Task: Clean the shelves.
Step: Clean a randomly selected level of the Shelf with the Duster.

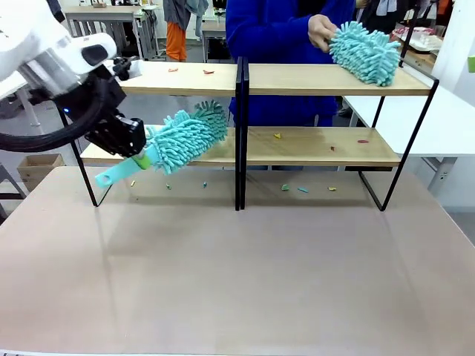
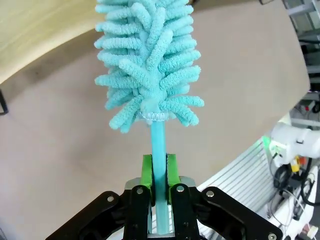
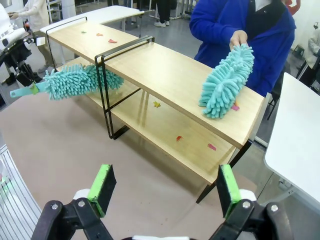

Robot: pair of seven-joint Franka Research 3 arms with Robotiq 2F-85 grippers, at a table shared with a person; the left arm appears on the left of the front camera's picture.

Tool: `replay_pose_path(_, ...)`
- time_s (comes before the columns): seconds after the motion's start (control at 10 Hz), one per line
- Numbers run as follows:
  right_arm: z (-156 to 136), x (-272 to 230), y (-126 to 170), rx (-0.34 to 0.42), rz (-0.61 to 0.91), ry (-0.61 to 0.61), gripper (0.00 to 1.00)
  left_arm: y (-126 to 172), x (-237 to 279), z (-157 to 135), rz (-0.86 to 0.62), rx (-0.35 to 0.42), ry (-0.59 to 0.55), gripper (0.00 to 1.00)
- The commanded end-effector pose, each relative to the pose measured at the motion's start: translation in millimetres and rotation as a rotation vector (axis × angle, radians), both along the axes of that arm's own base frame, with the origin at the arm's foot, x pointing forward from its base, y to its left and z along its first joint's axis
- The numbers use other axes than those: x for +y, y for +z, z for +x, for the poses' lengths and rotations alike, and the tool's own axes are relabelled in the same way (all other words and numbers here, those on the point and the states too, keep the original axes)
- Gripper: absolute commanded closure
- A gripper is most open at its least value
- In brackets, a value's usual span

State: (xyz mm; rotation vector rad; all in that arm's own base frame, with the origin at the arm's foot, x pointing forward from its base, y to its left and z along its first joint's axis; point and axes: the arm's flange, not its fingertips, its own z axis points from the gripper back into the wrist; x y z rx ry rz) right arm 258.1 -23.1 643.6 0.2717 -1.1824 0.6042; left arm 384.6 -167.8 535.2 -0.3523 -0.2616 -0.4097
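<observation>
Left pincer clamped on the handle of a teal duster, right pincer wide open.
Duster head's over the lower board of the shelves, far side of the worktop; behind, a person's hand holds another duster on the top board.

Shelves on table, left duster over lower board, right duster on upper board, person behind

Robotics lab: a white robot arm at a beige table, white worktables at 3 o'clock, more benches and standing people at 12 o'clock.
</observation>
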Motion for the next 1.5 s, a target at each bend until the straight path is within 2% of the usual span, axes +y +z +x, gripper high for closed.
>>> replay_pose_path(0.0,-0.2,-0.4,0.4,-0.003,-0.002,0.001,0.00,-1.0,7.5,-6.2,0.109,-0.022,0.106,0.87)
replay_pose_path(0.3,-0.2,-0.4,0.4,-0.003,-0.002,0.001,0.00,-7.0,34.4,-26.9,0.263,-0.049,0.259,0.87)
replay_pose_path(0.4,-0.2,-0.4,0.4,-0.003,-0.002,0.001,0.00,-10.0,43.0,-31.5,0.335,-0.023,0.307,0.87)
replay_pose_path(0.5,-0.2,-0.4,0.4,-0.003,-0.002,0.001,0.00,-11.5,54.0,-34.6,0.411,-0.036,0.424,0.87)
replay_pose_path(0.6,-0.2,-0.4,0.4,-0.003,-0.002,0.001,0.00,-10.0,67.0,-34.7,0.432,-0.106,0.592,0.87)
replay_pose_path(0.7,-0.2,-0.4,0.4,-0.003,-0.002,0.001,0.00,-7.5,71.8,-37.3,0.455,-0.157,0.635,0.87)
replay_pose_path(0.8,-0.2,-0.4,0.4,-0.003,-0.002,0.001,0.00,-4.3,72.8,-39.4,0.441,-0.215,0.642,0.87)
replay_pose_path(1.0,-0.2,-0.4,0.4,-0.003,-0.002,0.001,0.00,-3.7,66.7,-46.2,0.420,-0.289,0.550,0.87)
replay_pose_path(1.2,-0.2,-0.4,0.4,-0.003,-0.002,0.001,0.00,-5.2,65.2,-47.0,0.417,-0.260,0.498,0.87)
replay_pose_path(1.4,-0.2,-0.4,0.4,-0.003,-0.002,0.001,0.00,-2.6,70.4,-48.9,0.366,-0.181,0.345,0.87)
